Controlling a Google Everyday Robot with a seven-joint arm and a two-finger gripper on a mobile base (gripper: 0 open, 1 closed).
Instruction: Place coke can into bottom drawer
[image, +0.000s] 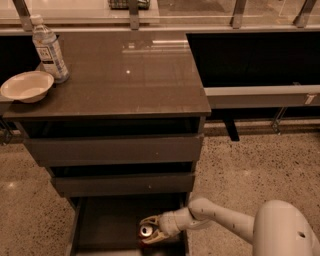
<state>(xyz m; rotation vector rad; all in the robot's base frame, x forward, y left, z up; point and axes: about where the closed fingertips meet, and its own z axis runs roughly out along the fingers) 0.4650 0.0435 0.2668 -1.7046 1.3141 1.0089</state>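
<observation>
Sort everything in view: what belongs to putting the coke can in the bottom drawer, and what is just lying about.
Job: small red aluminium coke can; wide dark grey-brown bottom drawer, pulled open; gripper, over the drawer, jaws opening to release the can.
Lying about: clear plastic water bottle and pale round bowl, on the brown cabinet top.

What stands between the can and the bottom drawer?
Nothing visible. The gripper, low at centre of the view, is opening to release the can over the floor of the open bottom drawer.
</observation>
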